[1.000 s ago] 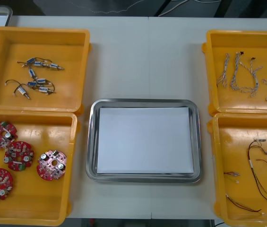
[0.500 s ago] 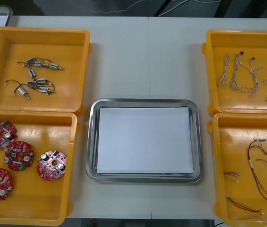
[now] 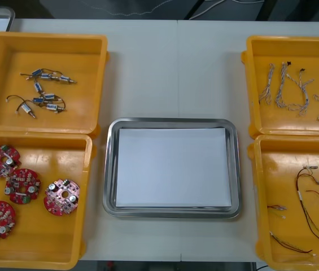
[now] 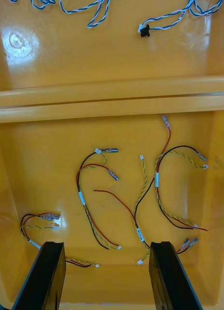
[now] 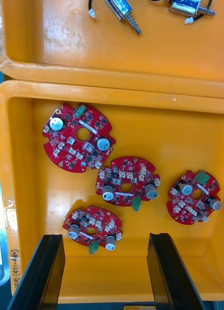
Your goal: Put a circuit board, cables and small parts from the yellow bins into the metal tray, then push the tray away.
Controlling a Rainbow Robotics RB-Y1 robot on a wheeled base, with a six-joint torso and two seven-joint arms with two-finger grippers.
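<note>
Nothing in tray [image 3: 171, 121]; left gripper [image 5: 106, 237] open over boards [image 5: 119, 175] at tray's 8 o'clock, right gripper [image 4: 106, 243] open over cables [image 4: 156, 181] at 4 o'clock; all loading and push outstanding.

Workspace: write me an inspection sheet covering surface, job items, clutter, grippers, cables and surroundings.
Surface: light table, tray at its middle, two bins at each side.
Job's things: metal tray, white inside, holding nothing; four circuit boards in the near left yellow bin; small metal parts in the far left bin.
Clutter: nothing seen.
Grippers: left gripper over the circuit boards, jaws open; right gripper over the near right bin, jaws open.
Cables: blue and white cables in the far right bin; red and yellow cables, with black ones, in the near right bin.
Surroundings: dark area beyond the table's far edge.
</note>
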